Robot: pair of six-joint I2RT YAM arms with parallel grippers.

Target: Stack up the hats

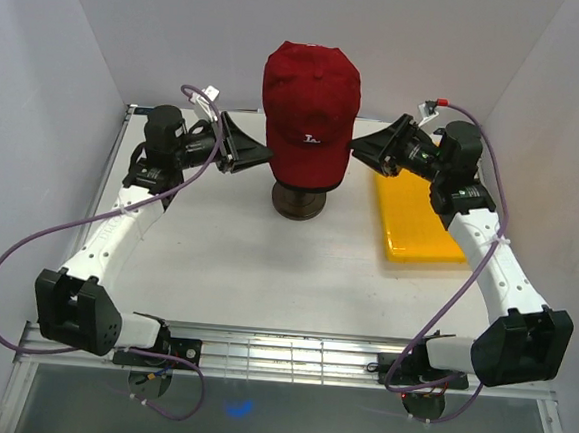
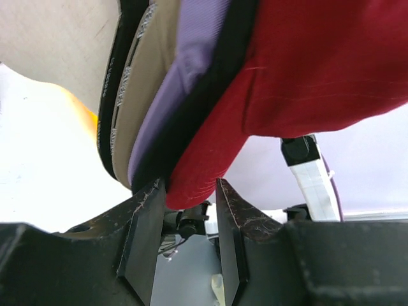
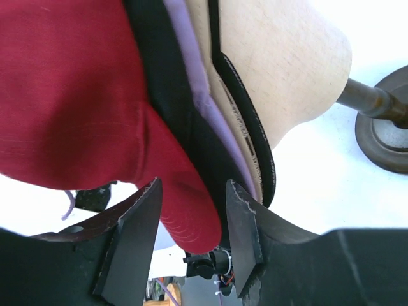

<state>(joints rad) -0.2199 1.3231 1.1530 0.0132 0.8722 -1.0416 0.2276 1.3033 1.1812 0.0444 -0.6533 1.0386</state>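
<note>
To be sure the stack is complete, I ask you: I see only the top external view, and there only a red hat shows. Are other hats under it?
Observer: Yes. The left wrist view shows a black hat, lavender hat, tan hat and second black hat layered under the red hat.
Operator: What carries them?
Observer: A beige mannequin head, seen by the right wrist.
Operator: And the grippers?
Observer: The left gripper and right gripper each straddle the red edge; grip unclear.
</note>
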